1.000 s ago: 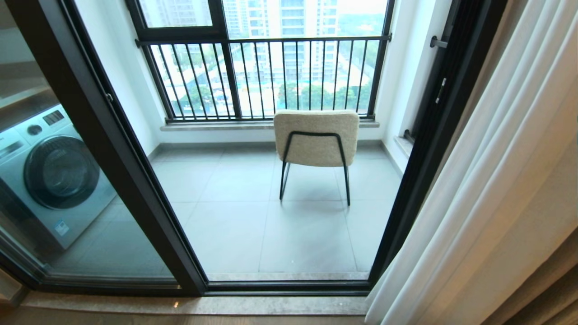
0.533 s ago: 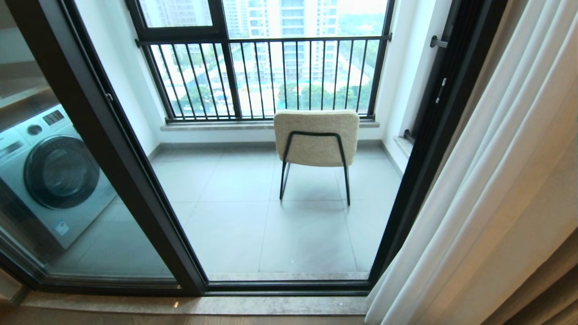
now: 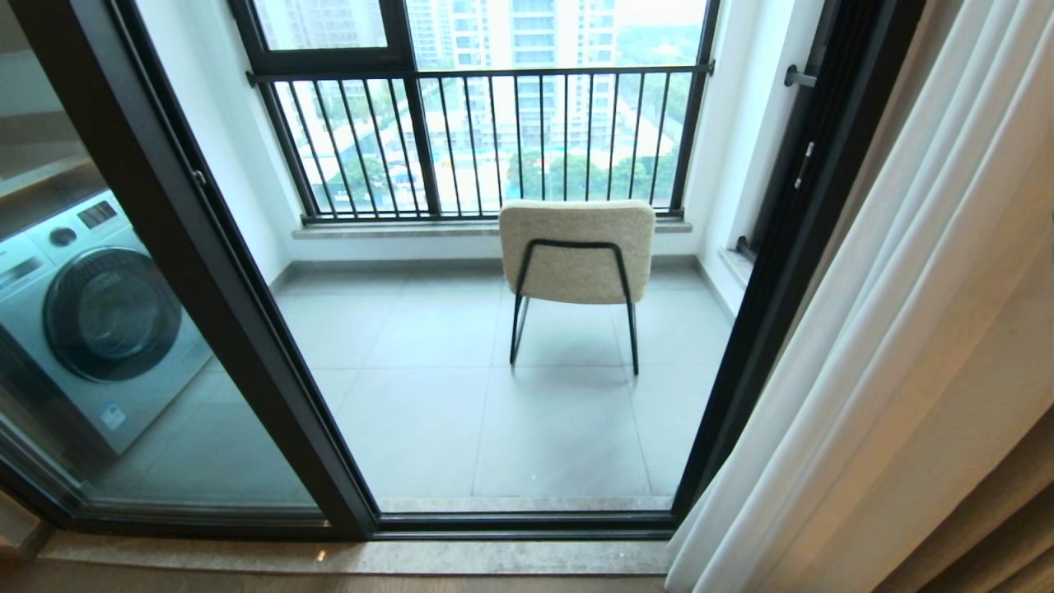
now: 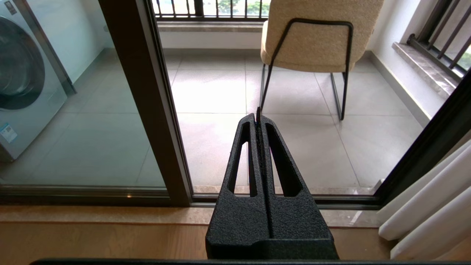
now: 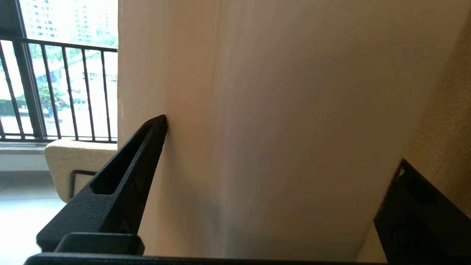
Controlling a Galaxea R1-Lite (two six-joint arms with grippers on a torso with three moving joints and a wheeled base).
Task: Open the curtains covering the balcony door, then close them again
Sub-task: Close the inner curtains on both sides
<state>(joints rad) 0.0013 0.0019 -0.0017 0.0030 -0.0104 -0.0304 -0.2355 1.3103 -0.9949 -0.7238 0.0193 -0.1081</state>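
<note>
Three views show the curtains (image 3: pixel 897 329) gathered at the right of the scene, off the glass: sheer white fabric in soft, rounded vertical folds, the hem wavy where it meets the floor at the near right; a coarser beige drape (image 5: pixel 441 110) hangs just beside them, further right. The door (image 3: pixel 198 272) is glass in a dark, smooth metal frame; its pane stands at the left and the middle of the opening is bare. Through the pane a grey washer (image 3: pixel 90 321) with a round dark porthole shows at the far left; on the pale square tiles (image 3: pixel 436 412) beyond stands a chair (image 3: pixel 576 251) with a nubbly cream back and thin black bent-rod legs, and behind it a railing (image 3: pixel 494 140) of slim black bars. The right claw (image 5: pixel 276 147) is spread wide, its fingers textured black plastic and tapered to a point; the curtains fill the gap between them, and one fingertip (image 5: pixel 160 123) touches the fabric near its left edge; it grips nothing. The left claw (image 4: pixel 258 117) is closed, fingers pressed flat together, empty, hanging near over the wooden floor (image 4: pixel 92 239) before the sill.
</note>
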